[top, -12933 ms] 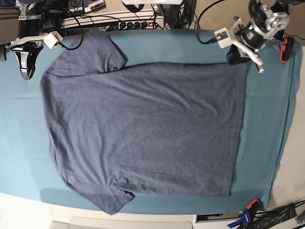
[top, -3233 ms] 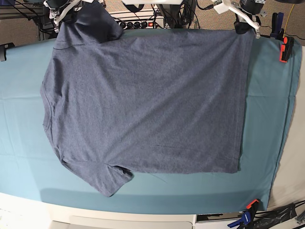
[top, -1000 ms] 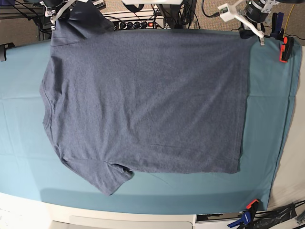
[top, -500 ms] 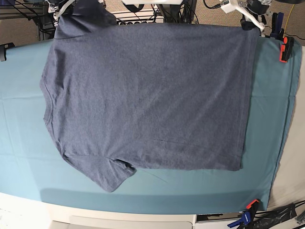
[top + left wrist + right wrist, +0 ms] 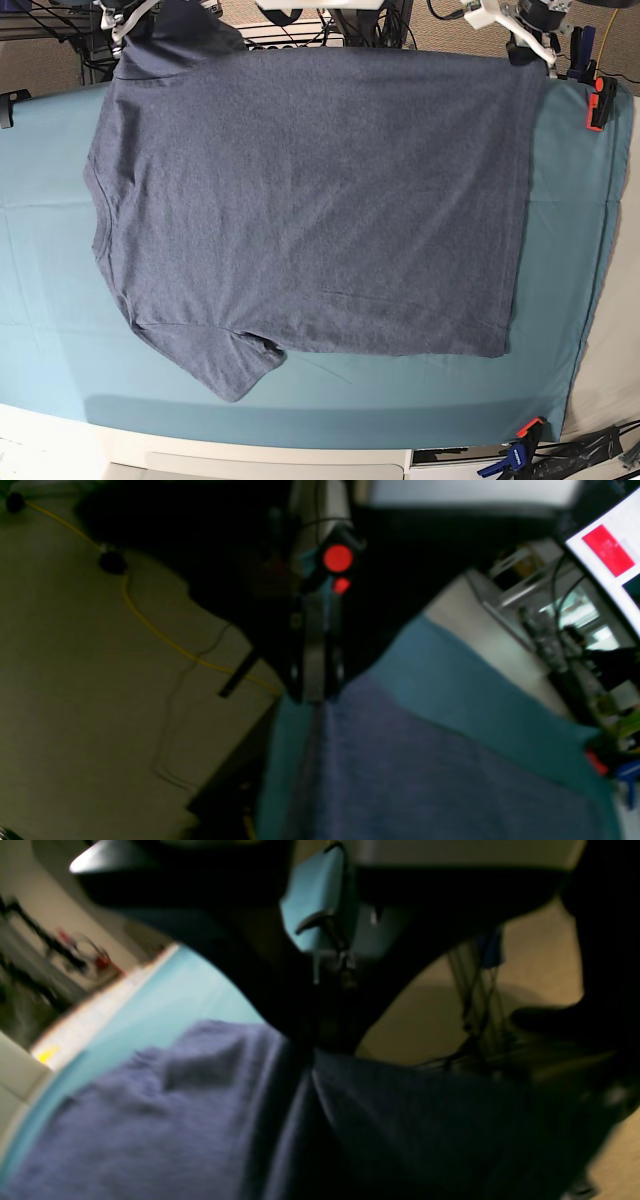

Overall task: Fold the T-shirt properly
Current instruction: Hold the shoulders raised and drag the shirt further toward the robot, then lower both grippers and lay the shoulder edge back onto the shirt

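The slate blue-grey T-shirt (image 5: 310,200) hangs plain side up, its far edge lifted off the teal table cloth (image 5: 560,300) and its near part with one sleeve (image 5: 225,365) resting on it. At the base view's top right, my left gripper (image 5: 527,48) is shut on the far hem corner. The left wrist view shows its jaws (image 5: 316,696) pinched on the T-shirt (image 5: 425,780). My right gripper (image 5: 124,28) at the top left is shut on the far shoulder by the other sleeve. In the right wrist view its dark fingers (image 5: 320,1035) clamp the bunched T-shirt (image 5: 150,1140).
A red clamp (image 5: 598,103) grips the cloth's far right edge, and a blue and orange clamp (image 5: 518,452) sits at the near right. A power strip (image 5: 290,45) and cables lie behind the table. A yellow cable (image 5: 165,640) runs over the floor.
Both grippers keep their hold. The lifted far edge has risen and drifted slightly right, and the shirt's hem side has swung a little further right.
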### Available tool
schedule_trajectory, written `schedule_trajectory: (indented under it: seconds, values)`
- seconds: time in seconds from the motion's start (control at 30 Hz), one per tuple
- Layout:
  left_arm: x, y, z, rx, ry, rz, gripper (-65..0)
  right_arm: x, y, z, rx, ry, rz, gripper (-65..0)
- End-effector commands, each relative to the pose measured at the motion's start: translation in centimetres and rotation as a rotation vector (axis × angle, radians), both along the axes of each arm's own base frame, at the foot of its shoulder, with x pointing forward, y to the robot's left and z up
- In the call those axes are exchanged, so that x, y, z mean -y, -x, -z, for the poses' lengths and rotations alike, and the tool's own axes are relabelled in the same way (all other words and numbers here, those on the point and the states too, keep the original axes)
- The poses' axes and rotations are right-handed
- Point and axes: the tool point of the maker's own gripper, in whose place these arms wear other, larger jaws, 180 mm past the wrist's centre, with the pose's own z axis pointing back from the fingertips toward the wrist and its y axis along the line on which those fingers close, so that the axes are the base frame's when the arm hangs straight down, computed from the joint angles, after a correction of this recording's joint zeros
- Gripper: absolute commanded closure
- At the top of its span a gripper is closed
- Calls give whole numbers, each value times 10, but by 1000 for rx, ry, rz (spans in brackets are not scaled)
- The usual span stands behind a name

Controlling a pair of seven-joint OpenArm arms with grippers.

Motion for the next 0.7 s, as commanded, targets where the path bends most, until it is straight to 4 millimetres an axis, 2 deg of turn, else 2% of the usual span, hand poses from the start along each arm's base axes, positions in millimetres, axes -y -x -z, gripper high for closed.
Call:
schedule_trajectory:
  seconds: [0.0, 0.33, 0.67]
  values:
    - [-2, -10, -9, 50, -12, 6, 0, 0, -3, -5, 22, 6, 0, 0]
    - [-1, -29, -15, 105, -11, 13, 0, -8, -15, -14, 88, -28, -6, 0]
    - [-1, -62, -27, 195, -3, 3, 0, -22, -82, -30, 270, -126, -10, 0]
